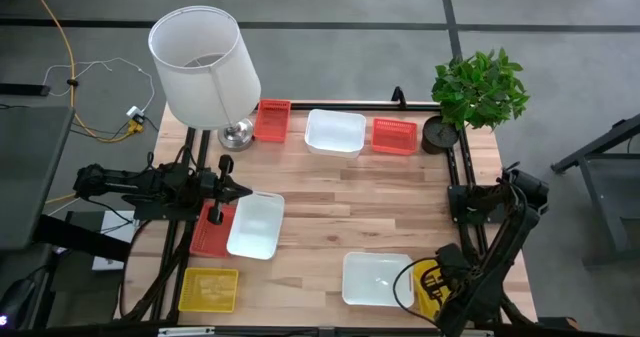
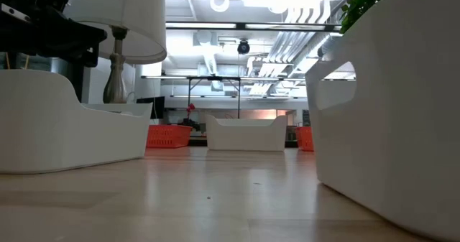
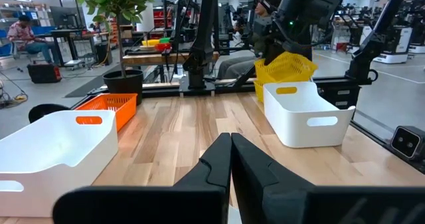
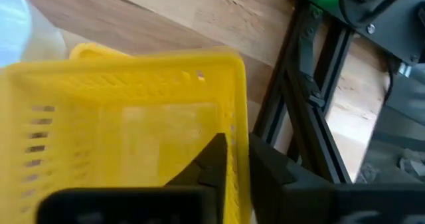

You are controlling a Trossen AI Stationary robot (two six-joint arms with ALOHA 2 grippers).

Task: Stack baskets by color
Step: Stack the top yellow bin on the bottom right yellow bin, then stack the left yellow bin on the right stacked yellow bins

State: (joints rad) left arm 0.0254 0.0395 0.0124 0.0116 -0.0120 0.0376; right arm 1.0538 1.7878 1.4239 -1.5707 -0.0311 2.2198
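Baskets are distributed over the table [image 1: 340,192]. At the near right corner, a yellow basket [image 4: 133,137] is pinched on its meshed wall by the right gripper [image 4: 232,159], just beside a white basket [image 1: 375,277] (near edge). The left gripper [image 3: 230,159], fingers pressed together, is held above a red basket [image 1: 207,232] and white basket [image 1: 257,224] at the left edge. Another yellow basket [image 1: 209,290] occupies the near left corner.

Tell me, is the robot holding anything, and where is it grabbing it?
The right gripper pinches the yellow meshed plastic basket by its side rim, one finger inside, one outside. The left gripper is shut and holds nothing.
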